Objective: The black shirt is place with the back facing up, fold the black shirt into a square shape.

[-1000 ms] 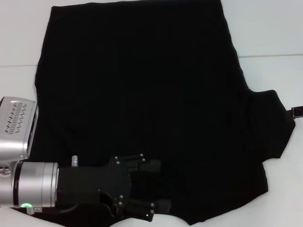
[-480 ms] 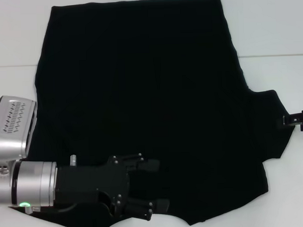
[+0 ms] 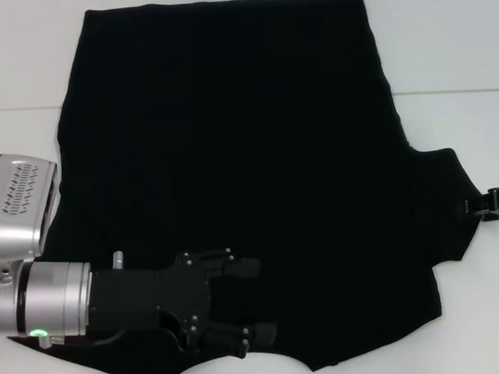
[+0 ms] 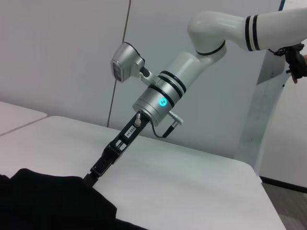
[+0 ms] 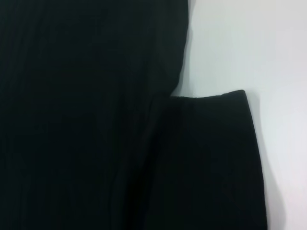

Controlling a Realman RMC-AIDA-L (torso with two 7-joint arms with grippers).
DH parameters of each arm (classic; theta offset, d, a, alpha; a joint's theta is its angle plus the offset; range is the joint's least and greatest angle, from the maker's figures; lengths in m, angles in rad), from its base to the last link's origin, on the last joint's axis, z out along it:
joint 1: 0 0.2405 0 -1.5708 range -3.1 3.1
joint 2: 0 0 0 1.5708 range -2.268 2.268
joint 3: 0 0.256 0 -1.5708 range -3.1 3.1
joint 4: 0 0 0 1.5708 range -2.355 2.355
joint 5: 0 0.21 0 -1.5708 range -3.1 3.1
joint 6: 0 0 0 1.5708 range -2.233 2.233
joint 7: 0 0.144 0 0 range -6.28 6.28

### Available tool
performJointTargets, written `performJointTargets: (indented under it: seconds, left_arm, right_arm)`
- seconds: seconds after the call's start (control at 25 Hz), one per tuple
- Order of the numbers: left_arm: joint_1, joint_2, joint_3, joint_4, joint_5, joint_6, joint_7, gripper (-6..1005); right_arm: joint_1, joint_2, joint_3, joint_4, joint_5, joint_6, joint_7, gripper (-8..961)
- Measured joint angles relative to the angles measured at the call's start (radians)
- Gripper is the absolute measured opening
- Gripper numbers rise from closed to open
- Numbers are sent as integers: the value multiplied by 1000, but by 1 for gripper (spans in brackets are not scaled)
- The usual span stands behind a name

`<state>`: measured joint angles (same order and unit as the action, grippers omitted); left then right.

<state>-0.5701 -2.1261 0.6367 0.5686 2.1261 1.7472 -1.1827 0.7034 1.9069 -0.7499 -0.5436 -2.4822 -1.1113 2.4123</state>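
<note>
Two grippers flank the black shirt (image 3: 232,171) spread flat on the white table (image 3: 441,49) — left gripper (image 3: 253,302), fingers apart, near the neckline; right gripper (image 3: 489,205) at the sleeve edge, finger state indiscernible — soft, limp cloth, probably best pinched at sleeve or hem.

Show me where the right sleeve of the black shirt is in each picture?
Head view: the right sleeve of the black shirt sticks out at the right side, its end by the right gripper.
Left wrist view: the sleeve lies at the bottom left, with the right gripper at its edge.
Right wrist view: the sleeve fills the lower right.
Shared landmark: the white table, also and.
</note>
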Motion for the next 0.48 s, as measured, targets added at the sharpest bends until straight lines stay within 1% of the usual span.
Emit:
performJointTargets:
  seconds: [0.12,0.32,0.48]
  left_arm:
    - [3,0,-1,6,0,0,0,932]
    - [3,0,-2,7,0,-1,0,932]
    - [3,0,-2,7,0,-1,0,933]
  right_arm:
    - [1,2,1,0,-1,2,0,683]
    - [3,6,0,0,-1,2,1,445]
    - [2,6,5,-1,-1,4,2,277]
